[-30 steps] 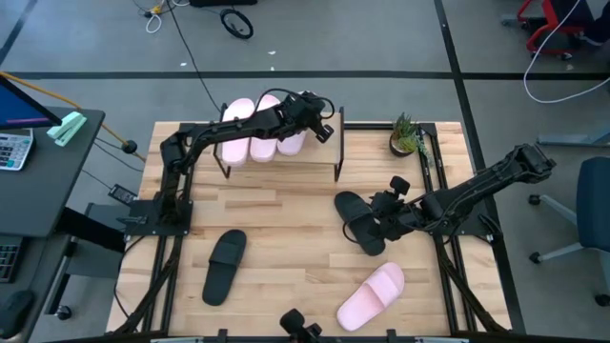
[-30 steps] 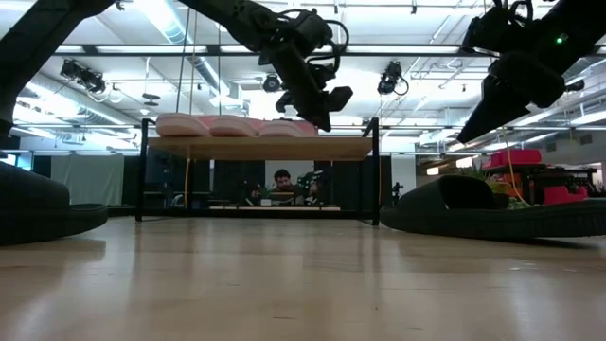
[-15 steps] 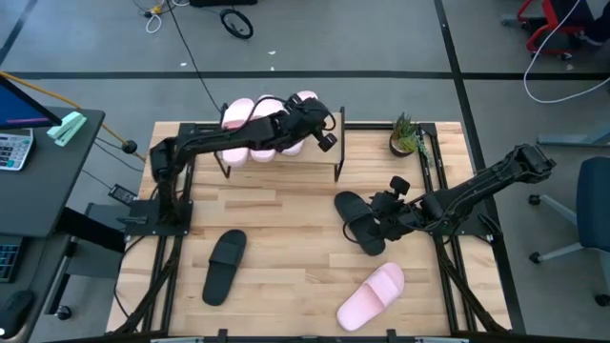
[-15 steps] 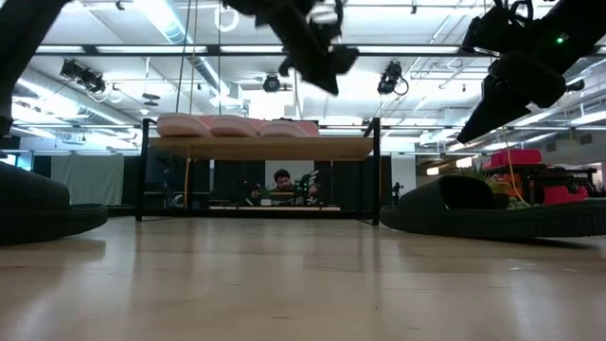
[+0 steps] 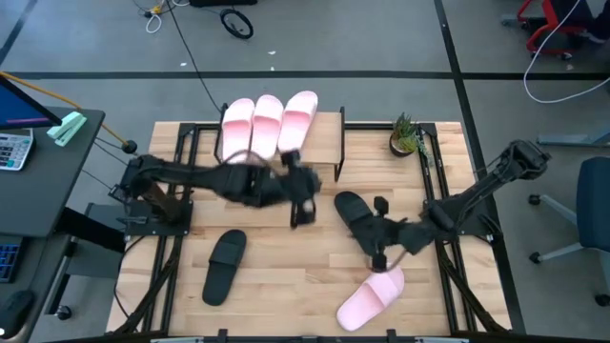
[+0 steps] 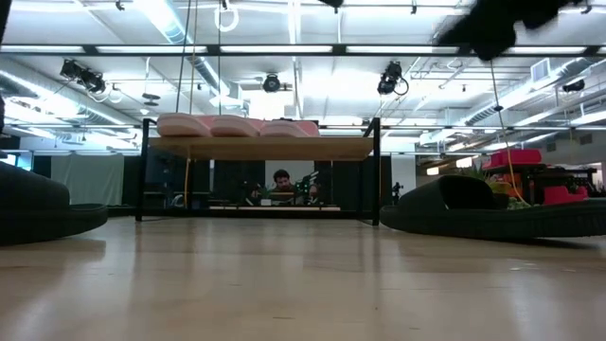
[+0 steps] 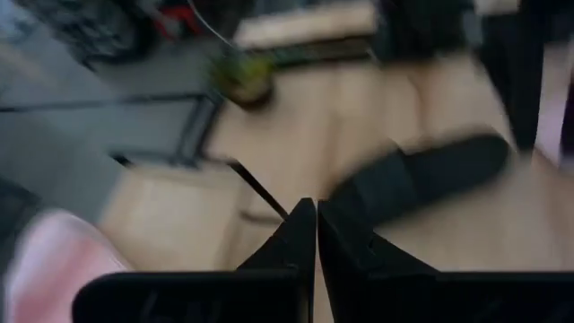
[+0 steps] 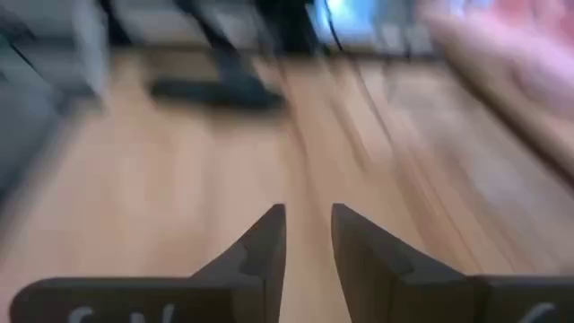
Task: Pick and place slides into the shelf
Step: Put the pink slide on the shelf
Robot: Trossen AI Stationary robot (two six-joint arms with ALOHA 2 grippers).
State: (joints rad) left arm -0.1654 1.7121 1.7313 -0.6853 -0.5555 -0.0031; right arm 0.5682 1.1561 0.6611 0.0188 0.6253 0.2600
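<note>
Three pink slides (image 5: 265, 119) lie side by side on the shelf (image 5: 324, 152), their soles on its plank top (image 6: 260, 147). A black slide (image 5: 355, 217) lies on the table right of the middle, another black slide (image 5: 224, 267) near left, and a pink slide (image 5: 372, 297) near right. My left gripper (image 5: 300, 214) hangs over the table's middle, shut and empty (image 7: 310, 208), left of the black slide (image 7: 421, 175). My right gripper (image 5: 379, 259) is open and empty (image 8: 309, 215), between that black slide and the near pink one.
A small potted plant (image 5: 407, 135) stands at the table's far right, beside the shelf. Bare slatted wood lies between the shelf and the near slides. A desk with a calculator (image 5: 14, 148) stands off the table's left. A person sits in the room beyond the shelf (image 6: 281, 180).
My left gripper has come away from the shelf, risen, and swung fast toward the near edge to the table's middle, leaving the third pink slide on the shelf. My right gripper has moved from the black slide toward the near edge, rising and tipping up.
</note>
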